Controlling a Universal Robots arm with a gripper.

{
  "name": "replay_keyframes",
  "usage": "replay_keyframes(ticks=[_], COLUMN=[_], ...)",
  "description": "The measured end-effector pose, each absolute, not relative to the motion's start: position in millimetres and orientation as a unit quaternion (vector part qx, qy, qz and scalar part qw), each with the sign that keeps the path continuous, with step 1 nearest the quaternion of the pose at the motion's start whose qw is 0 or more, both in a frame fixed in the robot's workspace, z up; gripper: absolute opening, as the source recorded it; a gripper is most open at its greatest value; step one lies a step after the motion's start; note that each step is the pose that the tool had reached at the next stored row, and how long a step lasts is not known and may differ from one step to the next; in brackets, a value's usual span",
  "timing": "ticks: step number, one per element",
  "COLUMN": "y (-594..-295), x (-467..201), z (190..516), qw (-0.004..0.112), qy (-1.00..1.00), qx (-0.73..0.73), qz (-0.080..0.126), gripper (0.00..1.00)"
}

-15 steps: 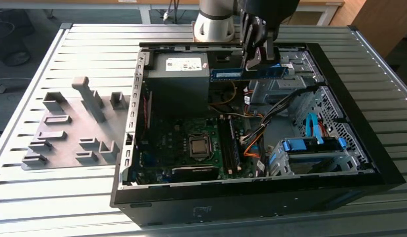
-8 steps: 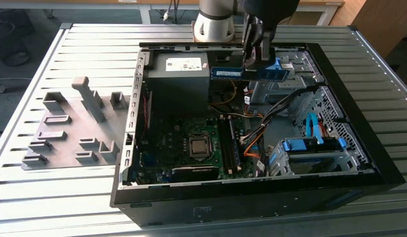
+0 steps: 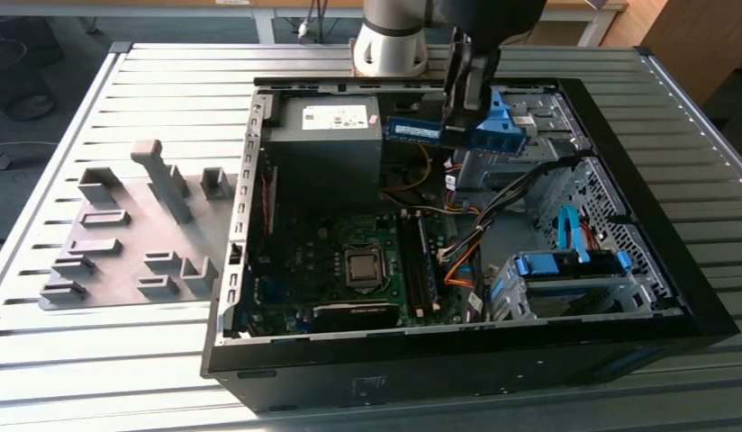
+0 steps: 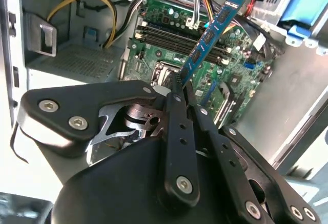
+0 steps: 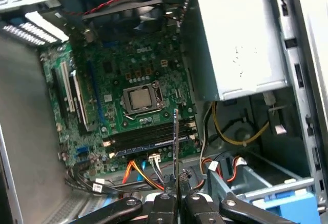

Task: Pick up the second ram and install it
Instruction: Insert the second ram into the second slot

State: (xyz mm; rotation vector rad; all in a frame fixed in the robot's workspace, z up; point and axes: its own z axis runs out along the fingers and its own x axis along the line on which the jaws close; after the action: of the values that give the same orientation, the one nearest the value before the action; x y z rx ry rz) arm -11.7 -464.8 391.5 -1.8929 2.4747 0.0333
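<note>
Up above the open computer case [image 3: 695, 310], the pincer [image 3: 464, 115] is closed on the second ram [image 3: 414, 131], gripping it near its middle. In the exterior view the blue-green stick juts out sideways on both sides of the pincer, held in the air to the right of the grey power supply [image 3: 327, 135] and clear of the motherboard [image 3: 347, 270] below. In the second wrist view the two dark fingers [image 4: 179, 137] meet around the stick's middle, and the second ram [image 4: 212, 32] runs away from them, dark chips along its face, above the memory slots [image 4: 174, 34]. In the first wrist view the stick [image 5: 176, 147] appears edge-on, a thin line rising from the pincer [image 5: 177, 199] over the slots [image 5: 148, 138] beside the processor socket [image 5: 141, 99]. Grey fixture blocks [image 3: 137, 234] sit on the slatted tabletop [image 3: 95, 360] to the exterior view's left of the case.
</note>
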Motion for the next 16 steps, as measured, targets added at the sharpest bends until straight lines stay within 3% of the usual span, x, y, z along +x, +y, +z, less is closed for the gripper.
replay_keyframes(ticks=[16], y=[-464.8], x=[-11.7], z=[389.4], qw=[0.014], qy=[0.864], qx=[-0.504], qz=[0.009], gripper=[0.14])
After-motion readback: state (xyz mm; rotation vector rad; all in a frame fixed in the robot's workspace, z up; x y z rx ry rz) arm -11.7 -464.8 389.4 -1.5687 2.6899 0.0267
